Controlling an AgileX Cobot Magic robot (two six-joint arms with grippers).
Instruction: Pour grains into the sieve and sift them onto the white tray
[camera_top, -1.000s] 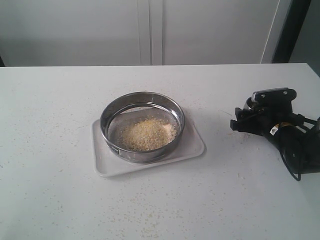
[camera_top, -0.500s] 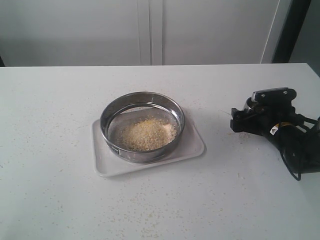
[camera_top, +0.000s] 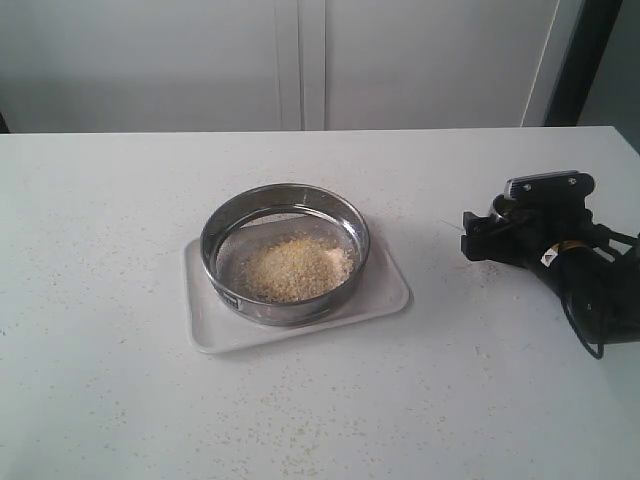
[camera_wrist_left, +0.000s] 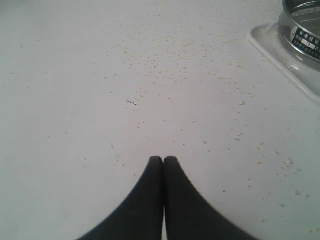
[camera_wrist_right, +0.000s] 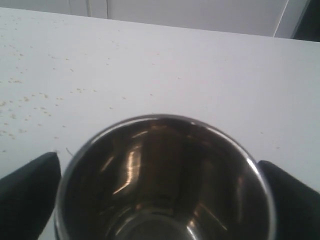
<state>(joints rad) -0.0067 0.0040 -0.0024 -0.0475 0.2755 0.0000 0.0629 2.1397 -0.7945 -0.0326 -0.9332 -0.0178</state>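
Observation:
The steel sieve (camera_top: 352, 228) stands on the white tray (camera_top: 388, 291) in the middle of the table, with a heap of yellow-beige grains (camera_top: 293, 268) on its mesh. At the table's right side my right gripper (camera_top: 478, 240) stands open low over the table. Its fingers flank the empty steel cup (camera_wrist_right: 165, 180), which stands upright between them. My left gripper (camera_wrist_left: 163, 159) is shut and holds nothing, hovering over bare table; a corner of the tray (camera_wrist_left: 272, 50) and the sieve wall (camera_wrist_left: 300, 37) show ahead of it. The left arm is out of the exterior view.
Stray grains (camera_top: 290, 440) are scattered over the white table, thickest in front of the tray and on the left side (camera_wrist_left: 165, 55). A white cabinet wall (camera_top: 300, 60) runs behind the table's far edge.
The right gripper's fingers have spread a little wider around the cup and the arm has shifted slightly. Sieve, tray and grains have not moved.

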